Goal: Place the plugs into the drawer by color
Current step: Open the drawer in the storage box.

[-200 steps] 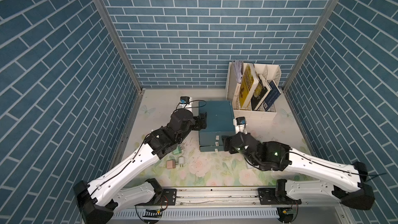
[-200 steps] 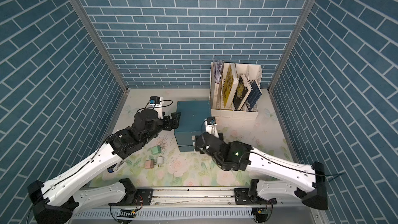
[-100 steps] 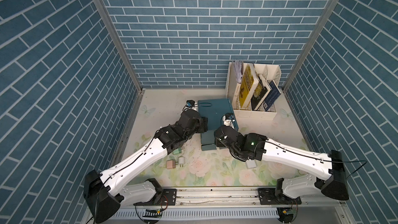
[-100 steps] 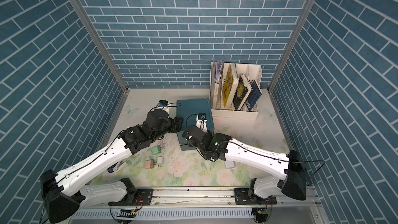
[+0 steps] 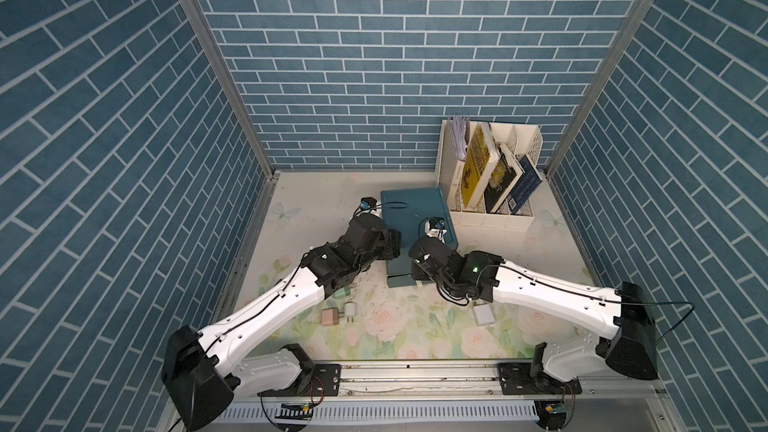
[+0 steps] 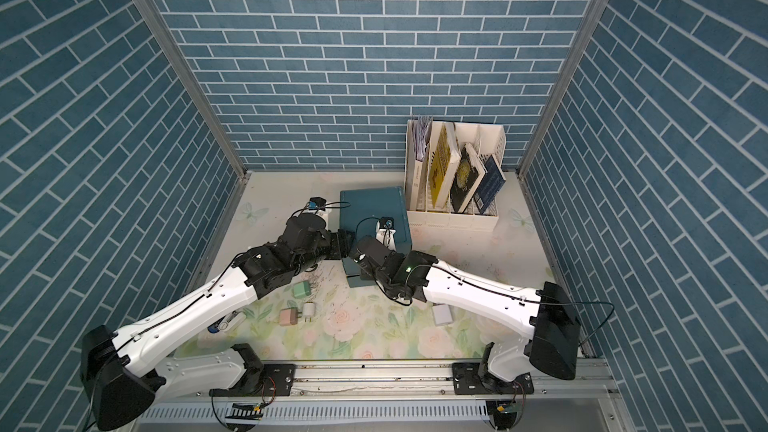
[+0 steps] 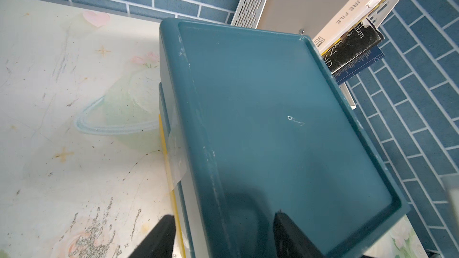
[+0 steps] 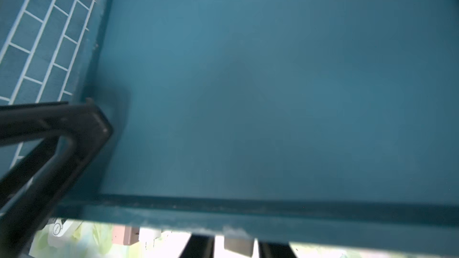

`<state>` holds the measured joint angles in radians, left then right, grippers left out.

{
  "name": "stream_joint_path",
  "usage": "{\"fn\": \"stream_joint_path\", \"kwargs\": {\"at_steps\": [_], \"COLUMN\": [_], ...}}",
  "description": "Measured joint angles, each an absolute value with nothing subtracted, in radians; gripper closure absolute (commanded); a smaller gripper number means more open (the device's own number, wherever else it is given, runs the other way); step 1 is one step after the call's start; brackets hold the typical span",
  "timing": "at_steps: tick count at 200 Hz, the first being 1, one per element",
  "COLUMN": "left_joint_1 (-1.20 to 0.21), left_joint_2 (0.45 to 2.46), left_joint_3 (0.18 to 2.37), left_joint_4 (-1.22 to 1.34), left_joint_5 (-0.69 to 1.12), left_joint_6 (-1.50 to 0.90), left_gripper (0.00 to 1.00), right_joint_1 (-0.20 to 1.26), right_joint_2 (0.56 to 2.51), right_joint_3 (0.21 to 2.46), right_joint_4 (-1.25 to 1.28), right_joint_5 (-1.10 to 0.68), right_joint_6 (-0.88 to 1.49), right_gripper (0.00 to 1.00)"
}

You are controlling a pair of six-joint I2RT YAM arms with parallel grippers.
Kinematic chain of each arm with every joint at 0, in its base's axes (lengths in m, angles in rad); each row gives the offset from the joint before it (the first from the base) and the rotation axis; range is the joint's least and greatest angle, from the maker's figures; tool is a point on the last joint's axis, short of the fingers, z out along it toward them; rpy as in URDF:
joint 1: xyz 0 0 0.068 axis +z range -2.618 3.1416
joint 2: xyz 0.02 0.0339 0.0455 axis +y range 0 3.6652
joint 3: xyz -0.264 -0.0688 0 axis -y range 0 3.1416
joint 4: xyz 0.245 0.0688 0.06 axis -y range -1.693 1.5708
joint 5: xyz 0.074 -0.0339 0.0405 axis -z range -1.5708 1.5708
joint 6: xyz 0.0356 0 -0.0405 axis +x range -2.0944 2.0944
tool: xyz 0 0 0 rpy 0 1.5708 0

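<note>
on the mat, nearest: pink plug, white plug, mint plug. right gripper: jaws narrow, flanking the tab pull of the drawer; contact cannot be told. left gripper: jaws half apart astride the drawer's top edge; grip cannot be told.

In the blurred wrist view, my right jaws' fingertips run off the edge. I can't tell whether they touch the small white tab between them. My left jaws' fingertips are in view.
</note>
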<state>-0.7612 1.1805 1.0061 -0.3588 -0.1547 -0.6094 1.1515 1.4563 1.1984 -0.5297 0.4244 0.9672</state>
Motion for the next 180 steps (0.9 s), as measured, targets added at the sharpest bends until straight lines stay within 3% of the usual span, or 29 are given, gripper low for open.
{"fn": "stream_joint_path", "kwargs": {"at_steps": [38, 127, 180], "left_joint_1": [-0.757, -0.726, -0.725], "left_joint_2": [1.191, 1.192, 1.191], "left_joint_3": [0.987, 0.964, 0.953], "left_joint_4": [-0.324, -0.271, -0.250], "left_joint_5": [-0.152, -0.182, -0.197], "left_joint_6": [-0.610, -0.645, -0.699], "left_gripper": [0.33, 0.47, 0.53], "right_joint_1": [1.164, 1.343, 1.431], "right_joint_2": [1.467, 1.478, 1.385], "right_joint_3": [1.200, 1.225, 1.121], "right_joint_4": [-0.531, -0.590, -0.593], "right_joint_5": [0.422, 0.513, 0.529], "right_joint_6": [0.961, 0.985, 1.069], "right_gripper": [1.00, 1.00, 1.00]}}
